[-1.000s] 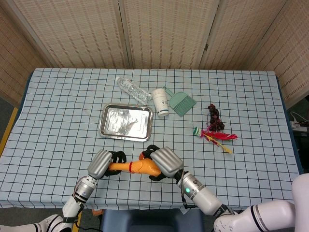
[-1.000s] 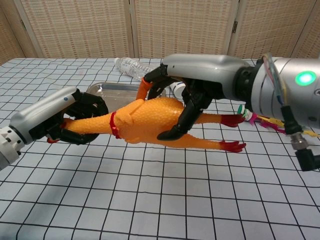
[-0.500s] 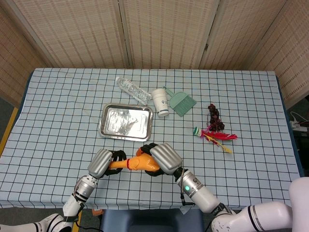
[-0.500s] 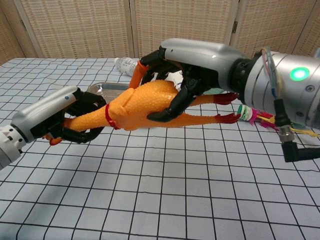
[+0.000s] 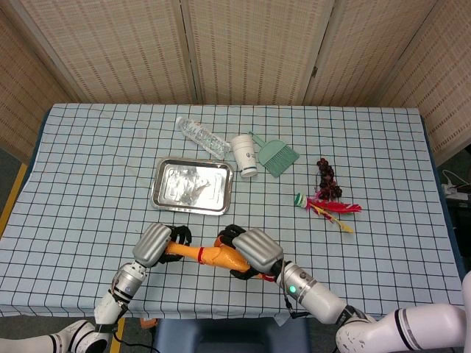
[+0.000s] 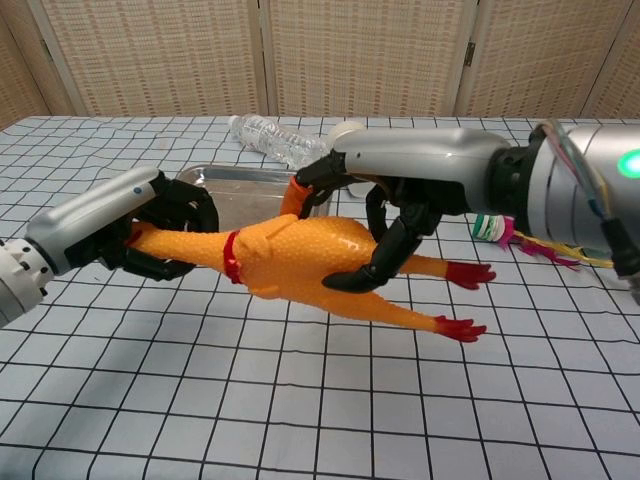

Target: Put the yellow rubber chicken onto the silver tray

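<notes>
The yellow rubber chicken hangs above the table near the front edge, lying lengthwise with its red feet to the right. My left hand grips its head and neck. My right hand wraps around its body from above. The silver tray lies behind the chicken, with crumpled foil lining and nothing on it.
Behind the tray lie a clear plastic bottle, a white cup and a green dustpan. Right of them are dark grapes and a red-and-yellow feathered shuttlecock.
The chicken and my right hand have shifted only slightly, and the body has tilted so the feet point down to the right. My left hand still holds the neck.
</notes>
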### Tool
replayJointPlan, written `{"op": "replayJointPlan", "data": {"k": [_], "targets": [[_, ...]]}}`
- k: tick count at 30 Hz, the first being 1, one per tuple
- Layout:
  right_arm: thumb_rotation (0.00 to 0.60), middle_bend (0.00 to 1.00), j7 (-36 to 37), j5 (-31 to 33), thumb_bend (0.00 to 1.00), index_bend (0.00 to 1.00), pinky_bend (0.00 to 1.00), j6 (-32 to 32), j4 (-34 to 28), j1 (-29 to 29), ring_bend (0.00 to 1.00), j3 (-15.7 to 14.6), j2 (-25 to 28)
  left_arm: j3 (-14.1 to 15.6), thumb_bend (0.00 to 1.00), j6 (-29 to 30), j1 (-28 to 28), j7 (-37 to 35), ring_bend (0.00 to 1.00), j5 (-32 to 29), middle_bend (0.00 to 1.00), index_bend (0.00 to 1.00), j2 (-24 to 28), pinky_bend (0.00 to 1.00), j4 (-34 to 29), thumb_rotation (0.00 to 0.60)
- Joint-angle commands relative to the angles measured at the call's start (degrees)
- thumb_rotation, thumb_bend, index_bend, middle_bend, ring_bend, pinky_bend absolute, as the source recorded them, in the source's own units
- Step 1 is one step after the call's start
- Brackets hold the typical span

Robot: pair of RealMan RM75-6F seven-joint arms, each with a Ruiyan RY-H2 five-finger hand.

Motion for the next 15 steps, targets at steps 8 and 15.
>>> {"op": "replayJointPlan", "data": {"k": [8,15], "targets": [[0.6,0.0,11.32,-8.79,0.11,0.0,0.0,-2.65,-0.58,-2.67,0.0,0.43,5.41,-1.37,0.76,-2.23,-0.49,-1.79,0.69,-3.06,0.66,0.9,2.12,0.77,-1.25,0.6],[0.6,0.0,16.77,-12.71,0.11,0.0,0.0,-3.77,-1.73,-3.99,0.0,1.0,9.36,-2.22,0.76,-3.56,-0.39,-3.54,0.69,-5.43,0.66,0.9,3.61,0.77,-1.21,0.6]]}}
